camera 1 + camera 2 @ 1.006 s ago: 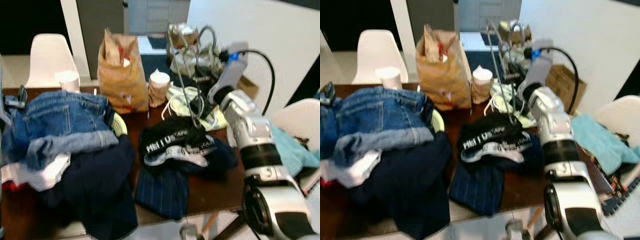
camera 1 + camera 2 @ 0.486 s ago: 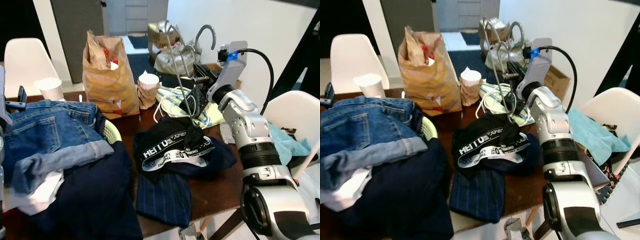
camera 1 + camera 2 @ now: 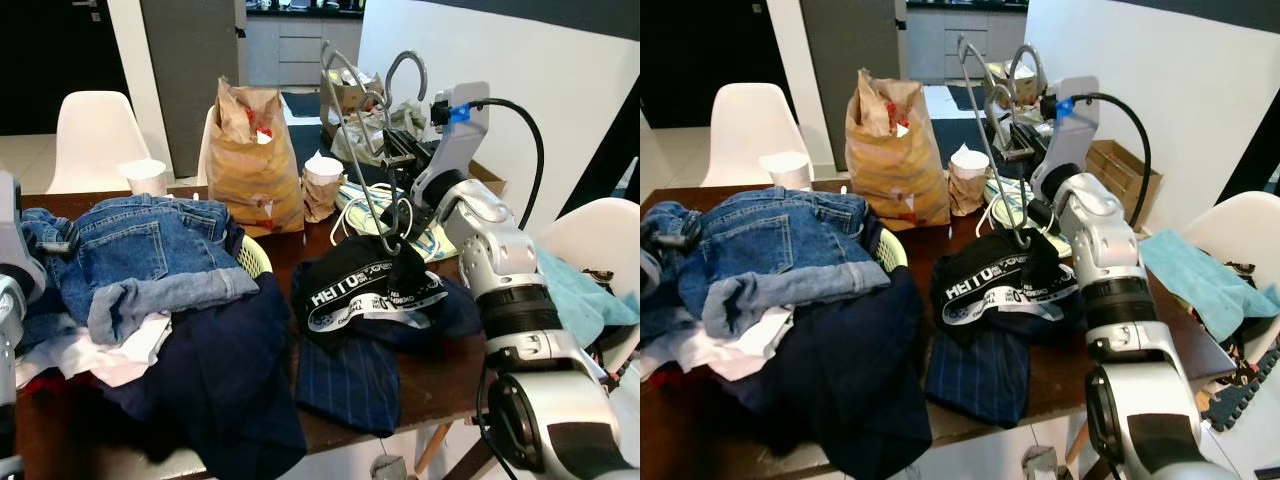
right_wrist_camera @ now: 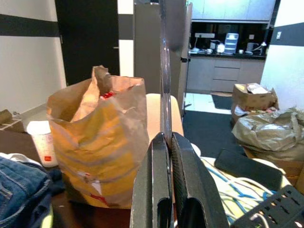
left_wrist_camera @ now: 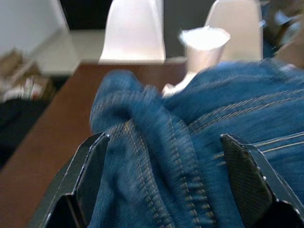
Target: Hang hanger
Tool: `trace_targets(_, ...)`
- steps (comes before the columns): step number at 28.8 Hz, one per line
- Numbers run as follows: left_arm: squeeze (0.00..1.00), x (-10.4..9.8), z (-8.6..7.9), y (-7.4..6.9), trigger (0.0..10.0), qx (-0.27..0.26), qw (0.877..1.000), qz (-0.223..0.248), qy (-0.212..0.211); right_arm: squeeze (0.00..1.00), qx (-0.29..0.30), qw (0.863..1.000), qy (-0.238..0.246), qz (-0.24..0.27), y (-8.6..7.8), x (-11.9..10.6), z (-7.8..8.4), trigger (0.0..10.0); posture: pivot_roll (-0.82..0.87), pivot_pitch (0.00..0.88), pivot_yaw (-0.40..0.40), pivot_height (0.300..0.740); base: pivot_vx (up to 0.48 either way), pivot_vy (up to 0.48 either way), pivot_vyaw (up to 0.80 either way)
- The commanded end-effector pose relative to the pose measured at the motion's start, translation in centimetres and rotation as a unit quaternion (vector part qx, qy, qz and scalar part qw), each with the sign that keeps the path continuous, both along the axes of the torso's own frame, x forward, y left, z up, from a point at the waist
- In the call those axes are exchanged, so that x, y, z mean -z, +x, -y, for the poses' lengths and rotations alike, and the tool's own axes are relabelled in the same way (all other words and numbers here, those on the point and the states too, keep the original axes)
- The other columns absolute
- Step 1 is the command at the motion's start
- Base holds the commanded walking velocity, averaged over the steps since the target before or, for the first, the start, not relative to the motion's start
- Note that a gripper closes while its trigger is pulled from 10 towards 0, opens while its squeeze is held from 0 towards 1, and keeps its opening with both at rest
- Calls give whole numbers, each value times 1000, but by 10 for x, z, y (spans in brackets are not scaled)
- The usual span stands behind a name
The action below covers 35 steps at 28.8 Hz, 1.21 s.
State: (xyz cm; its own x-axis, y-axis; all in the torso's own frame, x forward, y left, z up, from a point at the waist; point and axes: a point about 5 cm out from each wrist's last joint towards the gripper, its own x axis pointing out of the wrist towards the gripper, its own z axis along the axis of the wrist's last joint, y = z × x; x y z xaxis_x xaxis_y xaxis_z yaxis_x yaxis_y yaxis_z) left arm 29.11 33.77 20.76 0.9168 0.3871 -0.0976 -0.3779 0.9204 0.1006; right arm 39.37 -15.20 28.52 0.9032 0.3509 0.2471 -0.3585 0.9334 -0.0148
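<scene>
A thin metal wire hanger point(image 3: 354, 140) stands upright over the table's right half, its hook point(image 3: 405, 62) at the top. My right gripper point(image 3: 397, 152) is shut on one of its wires, and the wrist view shows the wire pinched between the fingers point(image 4: 153, 190). The hanger's lower end reaches a black garment with white lettering point(image 3: 365, 290), which lies bunched on the wooden table point(image 3: 440, 375). My left gripper point(image 5: 164, 138) is open just above blue jeans point(image 5: 199, 123) at the table's left end.
A pile of jeans point(image 3: 140, 250) and dark clothes point(image 3: 230, 370) covers the left half. A brown paper bag point(image 3: 250, 150), two paper cups point(image 3: 322, 180) and cables point(image 3: 360, 205) sit at the back. White chairs point(image 3: 90, 135) flank the table. A teal cloth point(image 3: 585, 300) lies on the right.
The head view has shifted and sharpened. My right gripper has kept hold of the hanger, at about the same spot above the black garment.
</scene>
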Motion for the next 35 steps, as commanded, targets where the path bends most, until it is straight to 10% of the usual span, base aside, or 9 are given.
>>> trace_targets(1,0,3,-1,6,10000,2,1000,-3,-24,0,6,1000,-5,-2,0,-2,5,10000,-31,0,-78,740,0,0,0)
trace_targets(10,0,-9,5,21,10000,39,999,10,-18,0,-1,1000,-7,0,-1,-6,3,10000,-46,0,-91,740,0,0,0)
trace_targets(20,0,-78,61,51,10000,209,972,100,25,0,-3,1000,-25,-6,-5,-8,7,10000,-79,0,-110,740,0,0,0)
trace_targets(35,0,-38,7,59,10000,18,1000,2,10,0,-7,999,-38,-16,-7,-7,8,10000,-98,0,-120,740,0,0,0)
